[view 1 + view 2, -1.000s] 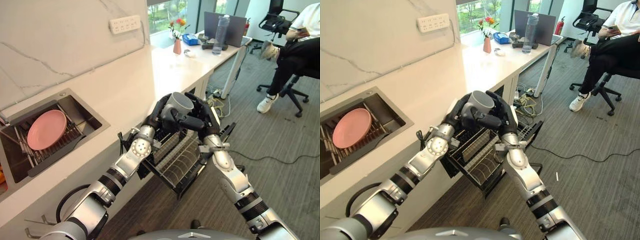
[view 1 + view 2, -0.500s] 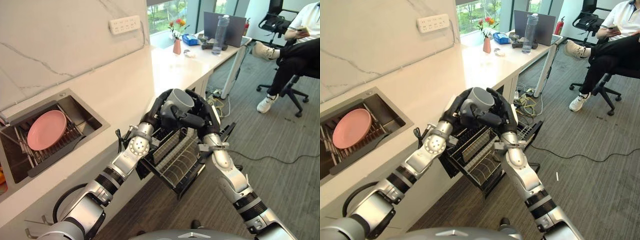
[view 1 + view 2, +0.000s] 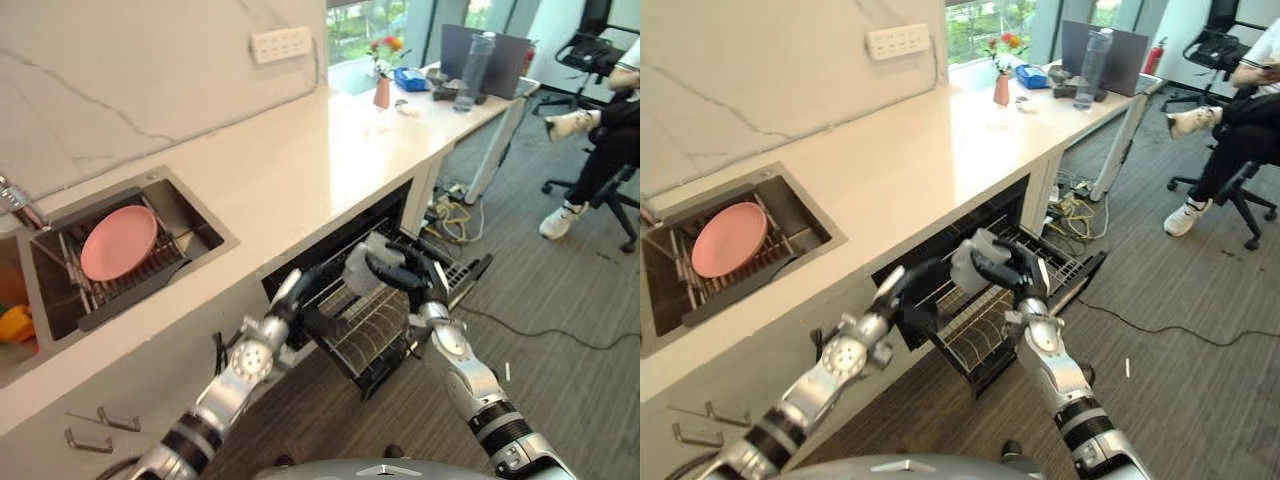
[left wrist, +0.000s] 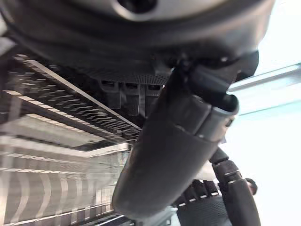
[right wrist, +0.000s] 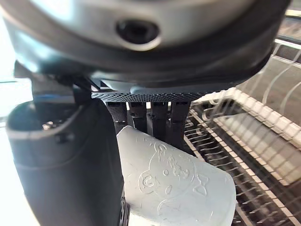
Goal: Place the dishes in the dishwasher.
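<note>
In the sink [image 3: 205, 235] at the far left of the desk [image 3: 300, 160], a pink plate [image 3: 118, 241] rests on the drying rack and is not yet loaded. Below the desk edge, the dishwasher rack [image 3: 375, 325] is pulled out over the floor; its wire tines appear to hold no dishes. The left hand [image 3: 318, 300] sits at the near edge of the rack with its fingers spread and, as far as the views show, gripping nothing. Just to its right, the grey cup [image 5: 176, 181] is held by the right hand [image 3: 405, 275] directly above the rack, with the fingers [image 5: 150, 117] wrapped over its side and the thumb pressed against it. At the far right, a person sits on an office chair [image 3: 600, 50], well apart from the work.

Status: no dish is loaded. Remaining: seat the cup in the rack, then transfer the plate from the sink
</note>
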`<state>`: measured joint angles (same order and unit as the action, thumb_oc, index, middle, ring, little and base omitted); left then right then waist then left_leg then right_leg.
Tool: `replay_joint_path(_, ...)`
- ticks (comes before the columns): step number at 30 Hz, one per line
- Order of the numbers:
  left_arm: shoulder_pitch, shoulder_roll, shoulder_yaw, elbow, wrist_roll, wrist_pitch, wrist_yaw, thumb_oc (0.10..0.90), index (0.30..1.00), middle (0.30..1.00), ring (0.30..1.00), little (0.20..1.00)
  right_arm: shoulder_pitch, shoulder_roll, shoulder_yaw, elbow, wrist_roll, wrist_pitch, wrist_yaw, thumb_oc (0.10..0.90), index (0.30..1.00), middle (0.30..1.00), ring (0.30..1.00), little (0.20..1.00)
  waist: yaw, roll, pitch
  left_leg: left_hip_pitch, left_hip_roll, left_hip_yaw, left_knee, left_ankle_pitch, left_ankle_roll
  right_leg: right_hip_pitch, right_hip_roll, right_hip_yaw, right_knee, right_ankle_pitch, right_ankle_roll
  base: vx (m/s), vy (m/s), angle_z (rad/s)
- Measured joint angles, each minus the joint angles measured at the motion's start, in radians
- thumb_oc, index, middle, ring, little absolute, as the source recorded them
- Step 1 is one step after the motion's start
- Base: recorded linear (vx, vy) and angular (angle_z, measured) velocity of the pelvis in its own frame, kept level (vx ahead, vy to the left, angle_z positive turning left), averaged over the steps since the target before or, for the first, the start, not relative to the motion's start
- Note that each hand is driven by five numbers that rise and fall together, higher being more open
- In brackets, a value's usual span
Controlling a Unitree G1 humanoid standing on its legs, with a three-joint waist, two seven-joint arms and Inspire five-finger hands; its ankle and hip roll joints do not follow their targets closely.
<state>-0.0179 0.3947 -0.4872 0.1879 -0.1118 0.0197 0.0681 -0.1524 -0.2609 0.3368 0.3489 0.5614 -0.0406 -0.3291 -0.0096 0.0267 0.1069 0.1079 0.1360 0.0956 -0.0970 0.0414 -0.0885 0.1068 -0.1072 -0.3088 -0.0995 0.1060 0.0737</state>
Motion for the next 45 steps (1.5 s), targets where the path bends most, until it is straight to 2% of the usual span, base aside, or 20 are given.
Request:
replay_joint_path(2,0.062,0.029,0.003,-0.001,0.0,0.016,-0.024,0.8,0.9,0.9,0.9,0.9,0.001,-0.012,-0.002,0.045,-0.013,0.023,0.005,0.4,0.3,0.3,0.3,0.3,0.032,-0.007,0.005,-0.02,-0.001,-0.027,0.0,0.008,0.0,-0.003,0.0,-0.022,0.0,-0.001,-0.001,-0.08,-0.023,0.42)
replay_joint_path(5,0.124,0.061,0.033,-0.001,0.0,0.015,-0.045,0.8,0.9,0.9,0.9,0.9,-0.011,-0.019,-0.022,0.126,-0.055,0.023,0.011,0.4,0.3,0.3,0.3,0.3,0.091,-0.019,0.012,-0.038,-0.001,-0.064,0.0,0.016,-0.002,0.0,0.001,-0.055,0.0,-0.003,0.0,-0.08,-0.041,0.42)
replay_joint_path(9,0.17,0.133,0.109,-0.001,-0.006,0.007,-0.047,0.8,0.9,0.9,0.9,0.9,-0.095,-0.025,-0.1,0.309,-0.179,0.024,-0.018,0.4,0.3,0.3,0.3,0.3,0.189,-0.054,0.035,-0.101,-0.006,-0.145,0.001,0.043,-0.005,-0.017,0.002,-0.108,-0.001,-0.016,0.001,-0.06,-0.035,0.58)
replay_joint_path(11,0.214,0.169,0.151,-0.001,-0.019,-0.012,-0.05,0.8,0.9,0.9,0.9,0.9,-0.183,-0.04,-0.103,0.485,-0.251,0.016,-0.024,0.4,0.3,0.3,0.3,0.3,0.227,-0.06,0.054,-0.133,-0.014,-0.191,0.001,0.05,-0.009,-0.018,0.0,-0.15,0.0,-0.02,0.007,-0.1,-0.049,0.54)
replay_joint_path(12,0.214,0.173,0.161,-0.001,-0.028,-0.024,-0.053,0.8,0.9,0.9,0.9,0.9,-0.201,-0.054,-0.099,0.541,-0.277,0.014,-0.023,0.4,0.3,0.3,0.3,0.3,0.227,-0.066,0.063,-0.133,-0.016,-0.202,0.005,0.052,-0.011,-0.018,-0.002,-0.162,-0.004,-0.022,0.009,-0.12,-0.039,0.75)
replay_joint_path(15,0.25,0.18,0.185,0.002,-0.039,-0.028,-0.056,0.8,0.9,0.9,0.9,0.9,-0.231,-0.069,-0.12,0.668,-0.307,0.024,-0.023,0.4,0.3,0.3,0.3,0.3,0.265,-0.065,0.098,-0.172,-0.026,-0.236,0.006,0.072,-0.008,-0.035,-0.006,-0.184,-0.004,-0.02,0.011,-0.08,-0.011,0.36)
replay_joint_path(17,0.259,0.179,0.19,0.01,-0.042,-0.029,-0.056,0.8,0.9,0.9,0.9,0.9,-0.235,-0.068,-0.118,0.731,-0.328,0.025,-0.013,0.4,0.3,0.3,0.3,0.3,0.27,-0.057,0.121,-0.182,-0.032,-0.251,0.006,0.076,-0.008,-0.035,-0.009,-0.199,-0.003,-0.02,0.013,-0.05,0.0,0.21)
replay_joint_path(19,0.279,0.18,0.203,0.018,-0.039,-0.03,-0.055,0.8,0.9,0.9,0.9,0.9,-0.22,-0.054,-0.116,0.769,-0.352,0.061,0.012,0.4,0.3,0.3,0.3,0.3,0.272,-0.048,0.148,-0.191,-0.036,-0.258,0.006,0.075,-0.006,-0.038,-0.013,-0.207,-0.004,-0.02,0.013,-0.08,-0.004,0.14)
replay_joint_path(23,0.29,0.179,0.232,0.019,-0.032,-0.034,-0.051,0.8,0.9,0.9,0.9,0.9,-0.233,-0.059,-0.095,0.756,-0.408,0.052,0.008,0.4,0.3,0.3,0.3,0.3,0.27,-0.04,0.167,-0.2,-0.035,-0.258,0.006,0.079,-0.009,-0.048,-0.012,-0.209,-0.003,-0.018,0.013,-0.08,0.014,0.0)
replay_joint_path(25,0.276,0.176,0.232,0.034,-0.021,-0.058,-0.045,0.8,0.9,0.9,0.9,0.9,-0.261,-0.061,-0.07,0.766,-0.427,0.052,-0.002,0.4,0.3,0.3,0.3,0.3,0.267,-0.036,0.17,-0.215,-0.035,-0.258,0.006,0.08,-0.01,-0.063,-0.012,-0.208,-0.002,-0.017,0.011,-0.05,0.018,0.0)
replay_joint_path(26,0.272,0.175,0.232,0.044,-0.01,-0.058,-0.045,0.8,0.9,0.9,0.9,0.9,-0.269,-0.063,-0.065,0.768,-0.444,0.054,-0.002,0.477,0.415,0.415,0.415,0.415,0.265,-0.035,0.171,-0.215,-0.035,-0.258,0.006,0.08,-0.01,-0.062,-0.012,-0.209,-0.001,-0.016,0.009,0.0,0.0,0.0)
replay_joint_path(27,0.267,0.169,0.233,0.064,-0.001,-0.066,-0.043,0.8,0.9,0.9,0.9,0.9,-0.273,-0.063,-0.052,0.771,-0.448,0.055,-0.001,0.8,0.9,0.9,0.9,0.9,0.265,-0.034,0.172,-0.215,-0.036,-0.258,0.006,0.079,-0.01,-0.062,-0.012,-0.209,-0.001,-0.016,0.01,0.0,0.0,0.0)
replay_joint_path(33,0.23,0.064,0.245,0.35,0.045,-0.085,-0.023,0.8,0.9,0.9,0.9,0.9,-0.317,-0.062,0.003,0.781,-0.503,0.06,0.017,0.8,0.9,0.9,0.9,0.9,0.245,-0.018,0.183,-0.212,-0.036,-0.256,0.006,0.075,-0.012,-0.058,-0.013,-0.209,-0.001,-0.018,0.009,0.0,0.0,0.0)
replay_joint_path(36,0.237,-0.003,0.267,0.507,0.045,-0.069,-0.027,0.8,0.9,0.9,0.9,0.9,-0.317,-0.059,-0.001,0.771,-0.503,0.062,0.021,0.8,0.9,0.9,0.9,0.9,0.246,-0.01,0.188,-0.211,-0.037,-0.257,0.006,0.072,-0.011,-0.057,-0.014,-0.211,0.0,-0.02,0.008,0.03,0.008,0.02)
replay_joint_path(38,0.205,-0.099,0.357,0.733,0.043,-0.059,-0.02,0.8,0.9,0.9,0.9,0.9,-0.3,-0.058,-0.044,0.696,-0.501,0.072,0.021,0.8,0.9,0.9,0.9,0.9,0.236,-0.003,0.187,-0.202,-0.039,-0.254,0.006,0.069,-0.009,-0.05,-0.017,-0.208,0.0,-0.021,0.009,0.04,0.007,-0.03)
replay_joint_path(39,0.212,-0.106,0.354,0.768,0.043,-0.023,-0.02,0.8,0.9,0.9,0.9,0.9,-0.3,-0.057,-0.045,0.664,-0.501,0.07,0.018,0.8,0.9,0.9,0.9,0.9,0.227,-0.004,0.187,-0.2,-0.038,-0.253,0.006,0.069,-0.009,-0.049,-0.016,-0.207,0.0,-0.021,0.009,0.05,0.014,-0.03)
replay_joint_path(40,0.214,-0.116,0.361,0.824,0.043,-0.024,-0.032,0.8,0.9,0.9,0.9,0.9,-0.293,-0.06,-0.068,0.625,-0.5,0.07,0.019,0.8,0.9,0.9,0.9,0.9,0.22,-0.007,0.186,-0.198,-0.037,-0.253,0.006,0.067,-0.01,-0.047,-0.015,-0.206,0.0,-0.022,0.007,0.05,0.005,-0.03)
replay_joint_path(42,0.185,-0.157,0.44,0.971,0.039,-0.029,-0.028,0.8,0.9,0.9,0.9,0.9,-0.253,-0.062,-0.124,0.517,-0.5,0.07,0.018,0.8,0.9,0.9,0.9,0.9,0.211,-0.006,0.185,-0.181,-0.037,-0.25,0.006,0.063,-0.009,-0.031,-0.016,-0.204,0.0,-0.023,0.008,0.07,-0.006,-0.03)
replay_joint_path(45,0.184,-0.181,0.515,1.106,0.015,-0.003,-0.026,0.8,0.9,0.9,0.9,0.9,-0.13,-0.066,-0.181,0.278,-0.501,0.057,0.017,0.8,0.9,0.9,0.9,0.9,0.185,-0.025,0.161,-0.158,-0.036,-0.237,0.006,0.051,-0.009,-0.016,-0.018,-0.192,0.0,-0.032,0.008,0.07,-0.024,-0.13)
